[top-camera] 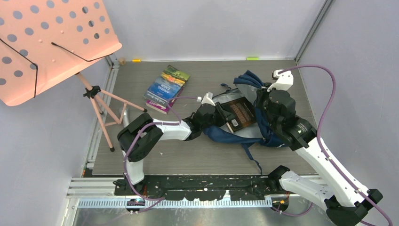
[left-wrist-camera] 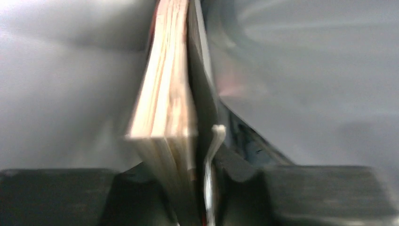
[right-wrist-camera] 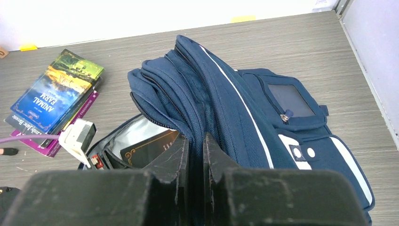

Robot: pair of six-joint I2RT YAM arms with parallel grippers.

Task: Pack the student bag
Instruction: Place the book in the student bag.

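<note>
Across the middle of the overhead frame lies the grey wood-grain bench [top-camera: 197, 155], walled in by pale panels. In the upper left a pink perforated music stand [top-camera: 51, 42] leans over it on a thin tripod whose feet rest on the bench's left edge. The student bag [top-camera: 226, 135], navy with white stripe trim, lies right of centre on the bench, its main compartment gaping toward the left of the frame and a loose strap trailing toward the lower edge. The right arm [top-camera: 324, 165] rises from the lower right corner and bends over the bag's right side, while the left arm [top-camera: 155, 132] reaches from the lower left across to the bag's mouth. Left of the bag and well apart from it, in the upper centre, sits a stack of books [top-camera: 167, 88]; the top cover reads "Animal Farm" and a purple one shows underneath. A dark book [top-camera: 242, 115] with gold ornament on its cover lies partly inside the open compartment. In the left wrist view, which is blurred, the left fingers [left-wrist-camera: 235, 169] stand close on either side of this book's spine end, opening around it with page edges and cover running away from the camera. The right fingers [right-wrist-camera: 181, 150] are pinched on a raised fold of the bag's navy fabric at the rim of the opening. A yellow tab [top-camera: 136, 60] and a green tab [top-camera: 252, 58] mark the bench's far edge.
</note>
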